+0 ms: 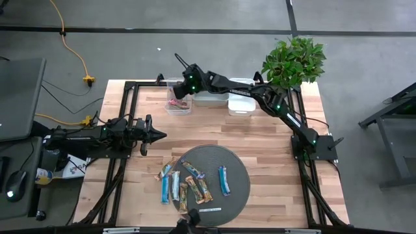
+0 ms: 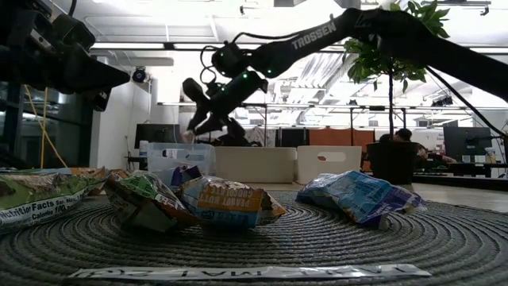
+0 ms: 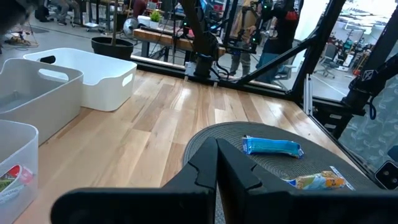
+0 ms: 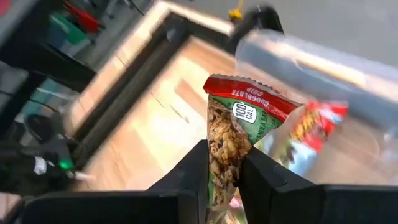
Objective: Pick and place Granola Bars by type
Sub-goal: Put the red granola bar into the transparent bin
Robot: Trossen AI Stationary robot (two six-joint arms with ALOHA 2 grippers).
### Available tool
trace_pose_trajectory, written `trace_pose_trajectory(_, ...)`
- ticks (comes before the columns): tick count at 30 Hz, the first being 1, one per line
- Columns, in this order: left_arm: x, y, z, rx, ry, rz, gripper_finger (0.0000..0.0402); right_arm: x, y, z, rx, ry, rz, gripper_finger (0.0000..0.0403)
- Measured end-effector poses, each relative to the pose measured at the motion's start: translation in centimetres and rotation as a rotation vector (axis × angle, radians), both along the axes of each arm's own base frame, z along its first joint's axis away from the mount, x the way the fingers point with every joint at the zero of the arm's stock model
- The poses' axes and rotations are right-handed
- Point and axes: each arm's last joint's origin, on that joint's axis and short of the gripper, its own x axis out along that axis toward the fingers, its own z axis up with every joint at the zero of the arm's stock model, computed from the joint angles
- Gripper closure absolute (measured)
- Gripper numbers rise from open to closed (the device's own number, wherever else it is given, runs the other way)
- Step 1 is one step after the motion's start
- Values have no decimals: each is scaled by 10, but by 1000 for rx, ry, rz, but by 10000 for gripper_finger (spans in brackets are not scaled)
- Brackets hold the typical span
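Overhead, right gripper (image 4: 225,163) (bar (image 4: 239,134) pinched) clears bin (image 1: 178,104).

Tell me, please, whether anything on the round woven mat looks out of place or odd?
A thin white label strip lies at the edge of the round grey woven mat, near the loosely scattered foil-wrapped granola bars; it is not a bar.

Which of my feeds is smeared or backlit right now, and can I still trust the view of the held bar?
Right wrist view: background streaked with motion blur, yet the red-topped bar pinched in the right gripper reads sharp. Low view: bright ceiling lights silhouette both arms; nearest wrappers soft. High view: even light. Left wrist view: clear; blue bar crisp.
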Motion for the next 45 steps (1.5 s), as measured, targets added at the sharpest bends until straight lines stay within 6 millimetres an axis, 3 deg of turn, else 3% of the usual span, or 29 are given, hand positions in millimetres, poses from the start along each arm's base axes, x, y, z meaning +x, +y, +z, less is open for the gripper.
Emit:
trace_pose_trajectory(8,0,0,0,0,1,7,401,-1,1,-13,37,59,0,343)
trace_pose_trajectory(37,0,0,0,0,1,9,401,-2,0,-14,40,70,0,343)
trace_pose_trajectory(45,0,0,0,0,1,8,401,-3,-3,-12,42,44,52,295)
